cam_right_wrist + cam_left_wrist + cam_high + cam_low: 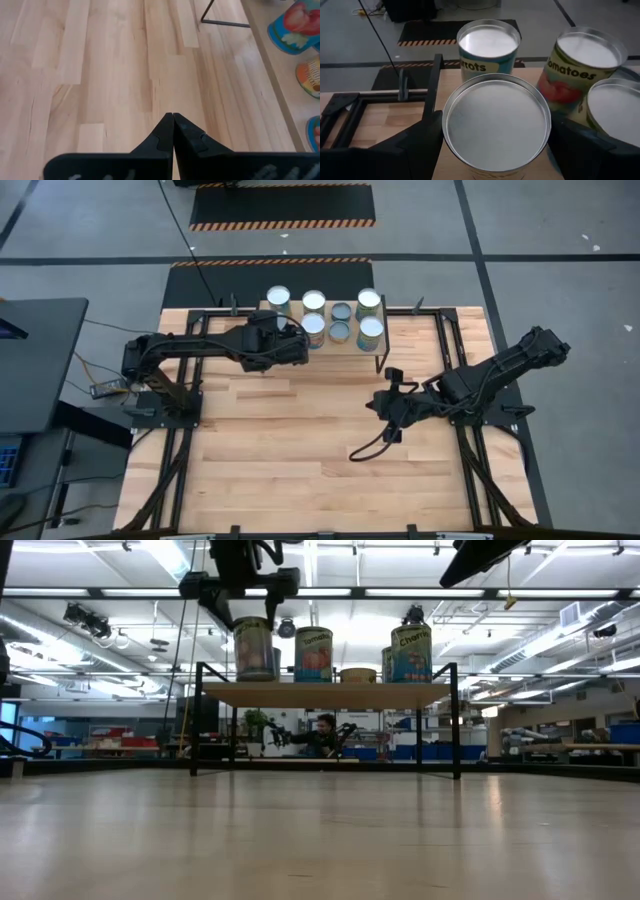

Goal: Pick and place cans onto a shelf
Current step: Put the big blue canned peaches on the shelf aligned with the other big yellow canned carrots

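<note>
The shelf (pixel 325 695) stands at the table's far edge with several cans on it. Among them are silver-topped cans (pixel 314 301) (pixel 368 302) and two smaller dull-topped ones (pixel 341 311) (pixel 340 331). My left gripper (pixel 288 335) is above the shelf's left end, shut on a silver-topped can (pixel 496 122) that stands next to a carrots can (pixel 488 45) and a tomatoes can (pixel 580 70). My right gripper (pixel 172 117) is shut and empty over the bare table, right of centre (pixel 378 408). My left gripper pinches the can's side wall just under its rim (pixel 444 131) between its two fingers, one on each side. The fingers come from above, slanting down. The can is upright, and its bottom (pixel 254 678) is on the shelf board.
The can sits close to the other cans on the shelf. The plank tabletop (pixel 300 430) in front of the shelf is bare wood. A black cable (pixel 365 448) hangs from the right arm over the table. The shelf's wire leg (pixel 220 22) shows in the right wrist view.
</note>
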### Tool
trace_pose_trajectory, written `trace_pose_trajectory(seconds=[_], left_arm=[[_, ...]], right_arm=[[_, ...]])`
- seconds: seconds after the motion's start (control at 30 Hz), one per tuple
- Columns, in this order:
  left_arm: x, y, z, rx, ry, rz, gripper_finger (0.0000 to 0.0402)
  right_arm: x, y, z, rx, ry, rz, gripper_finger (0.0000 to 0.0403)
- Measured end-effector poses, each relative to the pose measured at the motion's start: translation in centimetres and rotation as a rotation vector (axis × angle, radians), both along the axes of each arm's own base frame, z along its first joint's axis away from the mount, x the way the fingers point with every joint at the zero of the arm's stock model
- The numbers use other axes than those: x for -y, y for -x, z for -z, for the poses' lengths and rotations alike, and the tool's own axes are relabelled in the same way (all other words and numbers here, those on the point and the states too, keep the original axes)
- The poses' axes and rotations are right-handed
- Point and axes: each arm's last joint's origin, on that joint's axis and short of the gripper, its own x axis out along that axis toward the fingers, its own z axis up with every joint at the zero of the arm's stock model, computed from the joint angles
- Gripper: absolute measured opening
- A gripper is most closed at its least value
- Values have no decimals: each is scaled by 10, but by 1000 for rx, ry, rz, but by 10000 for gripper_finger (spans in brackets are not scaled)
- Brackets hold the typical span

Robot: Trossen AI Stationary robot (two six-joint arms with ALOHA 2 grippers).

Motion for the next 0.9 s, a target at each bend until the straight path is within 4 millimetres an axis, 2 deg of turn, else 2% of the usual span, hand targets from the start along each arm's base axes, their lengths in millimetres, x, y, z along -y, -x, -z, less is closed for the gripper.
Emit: trace_pose_trajectory(seconds=[0.3, 0.7, 0.9], left_arm=[[1, -1, 1, -48, -31, 22, 323], [0, -13, 16, -130, -36, 41, 324], [0, -11, 15, -138, -23, 56, 349]], right_arm=[[0, 0, 0, 1, -6, 1, 9], [0, -1, -1, 13, -14, 3, 9], [0, -1, -1, 14, -14, 3, 9]])
